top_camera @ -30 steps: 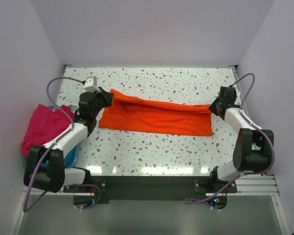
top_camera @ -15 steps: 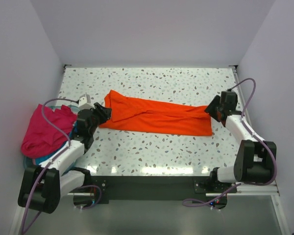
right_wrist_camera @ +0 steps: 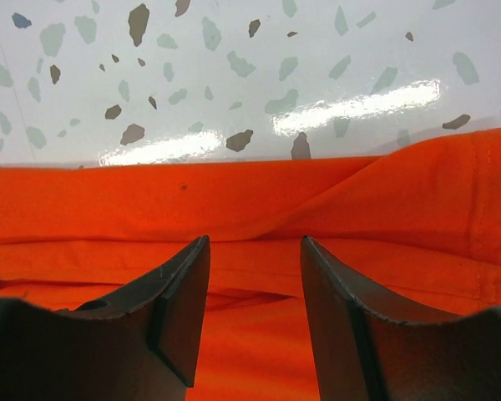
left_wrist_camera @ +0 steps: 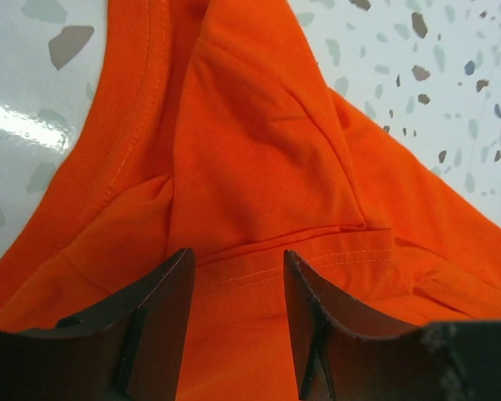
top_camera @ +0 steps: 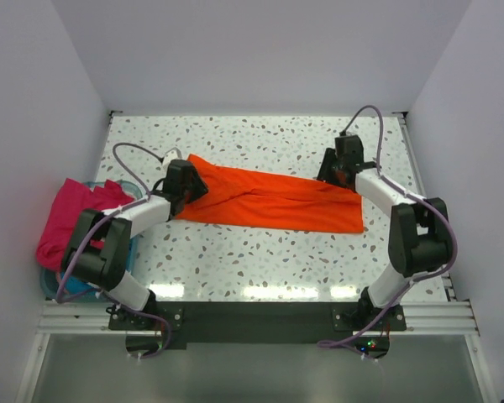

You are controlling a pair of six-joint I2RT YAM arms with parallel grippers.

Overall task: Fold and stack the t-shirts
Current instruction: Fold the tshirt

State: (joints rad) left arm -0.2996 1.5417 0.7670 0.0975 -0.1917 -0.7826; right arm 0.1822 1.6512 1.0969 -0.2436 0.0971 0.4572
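The orange t-shirt (top_camera: 269,201) lies on the speckled table as a long folded band running left to right. My left gripper (top_camera: 194,181) hovers over its left end, by a seamed fold (left_wrist_camera: 259,167). It is open (left_wrist_camera: 238,255), with cloth beneath the fingers and nothing pinched. My right gripper (top_camera: 340,174) is over the band's far right corner. It is open too (right_wrist_camera: 255,242), just above the orange cloth (right_wrist_camera: 234,200). A magenta-pink t-shirt (top_camera: 71,220) is heaped at the table's left edge.
A pale blue plastic tub (top_camera: 54,282) sits under the magenta heap at the left. Bare table (top_camera: 260,138) lies behind the orange band and more of it (top_camera: 260,260) in front. White walls close in on three sides.
Both grippers went from shut to open and let go of the orange shirt's ends. The left one came down toward the cloth, and the right one swung left and toward the far edge.
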